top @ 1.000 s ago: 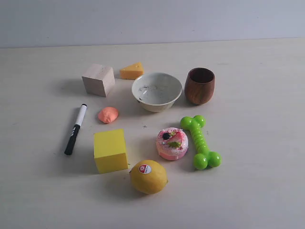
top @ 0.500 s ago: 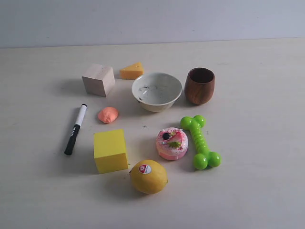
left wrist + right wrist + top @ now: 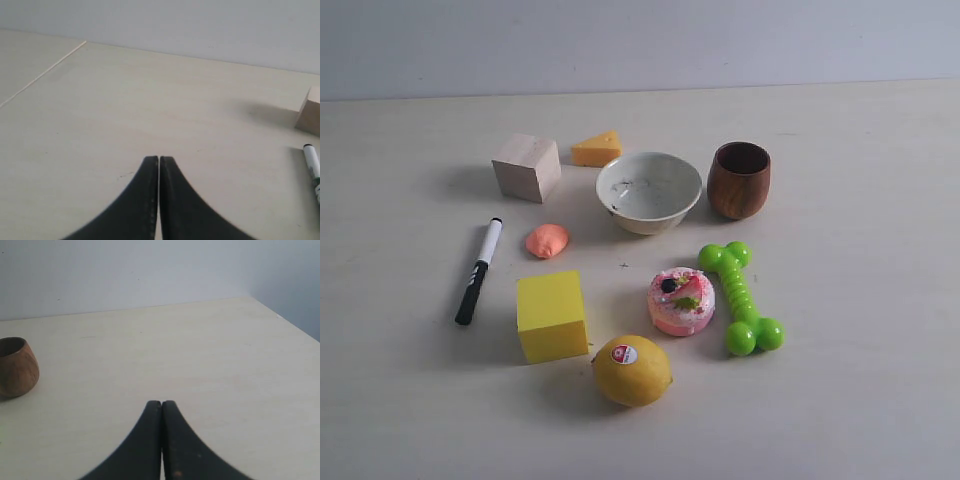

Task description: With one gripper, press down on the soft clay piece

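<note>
The soft clay piece point(image 3: 547, 240) is a small salmon-orange lump lying on the table between the marker and the white bowl, in the exterior view only. Neither arm shows in that view. My left gripper point(image 3: 159, 159) is shut with nothing between its black fingers, over bare table; the wooden block point(image 3: 311, 116) and the marker point(image 3: 313, 169) sit off to one side of it. My right gripper point(image 3: 161, 403) is also shut and empty, with the wooden cup point(image 3: 17, 366) some way off. The clay shows in neither wrist view.
Around the clay stand a black-and-white marker point(image 3: 479, 270), a wooden block point(image 3: 527, 167), a cheese wedge point(image 3: 596, 149), a white bowl point(image 3: 648, 191), a brown wooden cup point(image 3: 739, 179), a yellow cube point(image 3: 551, 315), a lemon point(image 3: 632, 370), a pink cake toy point(image 3: 681, 300) and a green bone toy point(image 3: 740, 297).
</note>
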Robot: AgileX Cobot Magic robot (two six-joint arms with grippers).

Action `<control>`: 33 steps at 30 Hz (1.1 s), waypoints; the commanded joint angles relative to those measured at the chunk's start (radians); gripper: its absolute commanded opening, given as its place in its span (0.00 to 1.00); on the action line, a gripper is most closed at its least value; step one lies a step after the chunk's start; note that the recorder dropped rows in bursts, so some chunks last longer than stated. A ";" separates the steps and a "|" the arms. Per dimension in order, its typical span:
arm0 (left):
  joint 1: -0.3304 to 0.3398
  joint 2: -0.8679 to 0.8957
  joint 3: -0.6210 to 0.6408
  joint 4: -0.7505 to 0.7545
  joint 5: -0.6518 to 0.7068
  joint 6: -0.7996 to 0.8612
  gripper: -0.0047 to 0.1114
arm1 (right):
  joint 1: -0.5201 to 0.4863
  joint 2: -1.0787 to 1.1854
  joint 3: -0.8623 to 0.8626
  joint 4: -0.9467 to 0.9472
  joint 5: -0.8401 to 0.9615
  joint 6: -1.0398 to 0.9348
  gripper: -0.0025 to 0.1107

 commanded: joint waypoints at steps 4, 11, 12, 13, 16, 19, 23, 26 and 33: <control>0.002 -0.006 0.003 0.006 -0.167 -0.024 0.07 | 0.001 -0.005 0.005 -0.006 -0.006 -0.002 0.02; 0.002 -0.006 0.003 -0.032 -0.282 -0.061 0.07 | 0.001 -0.005 0.005 -0.006 -0.006 0.000 0.02; 0.002 -0.006 0.003 -0.036 -0.298 -0.074 0.07 | 0.001 -0.005 0.005 -0.006 -0.006 0.000 0.02; 0.002 -0.006 0.003 -0.041 -0.325 -0.085 0.07 | 0.001 -0.005 0.005 -0.006 -0.006 0.000 0.02; 0.002 -0.006 0.003 -0.042 -0.382 -0.093 0.07 | 0.001 -0.005 0.005 -0.006 -0.006 0.000 0.02; 0.000 -0.006 -0.049 -0.042 -0.385 -0.100 0.07 | 0.001 -0.005 0.005 -0.006 -0.006 0.000 0.02; 0.000 0.039 -0.140 -0.038 -0.385 -0.098 0.07 | 0.001 -0.005 0.005 -0.006 -0.006 0.000 0.02; 0.000 0.113 -0.213 -0.001 -0.385 -0.098 0.07 | 0.001 -0.005 0.005 -0.006 -0.006 0.000 0.02; -0.036 0.297 -0.374 0.004 -0.385 -0.126 0.07 | 0.001 -0.005 0.005 -0.003 -0.006 0.000 0.02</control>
